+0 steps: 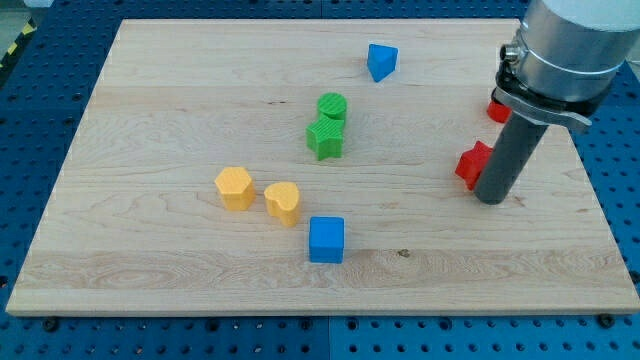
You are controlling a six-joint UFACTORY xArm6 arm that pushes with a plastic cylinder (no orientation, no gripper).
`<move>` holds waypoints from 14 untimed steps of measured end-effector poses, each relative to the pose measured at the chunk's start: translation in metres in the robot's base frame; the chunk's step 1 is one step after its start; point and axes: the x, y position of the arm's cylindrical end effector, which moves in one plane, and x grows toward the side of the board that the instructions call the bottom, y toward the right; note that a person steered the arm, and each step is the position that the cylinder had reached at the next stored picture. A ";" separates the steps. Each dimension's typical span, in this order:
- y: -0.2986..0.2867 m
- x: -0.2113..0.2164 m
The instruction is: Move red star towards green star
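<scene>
The red star point(470, 164) lies at the view's right, partly hidden behind my rod. My tip point(492, 198) rests on the board just right of and below the red star, touching or nearly touching it. The green star point(325, 139) lies near the middle of the board, well to the left of the red star. A green round block point(332, 105) sits right above the green star, touching it.
A second red block point(497, 108) is mostly hidden behind the arm at the right. A blue block point(381, 61) lies near the top. A yellow hexagon point(235, 188), a yellow block point(283, 202) and a blue cube point(326, 239) lie at lower centre-left. The wooden board point(150, 100) rests on a blue table.
</scene>
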 end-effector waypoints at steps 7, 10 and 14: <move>0.014 -0.047; 0.062 -0.045; -0.031 -0.050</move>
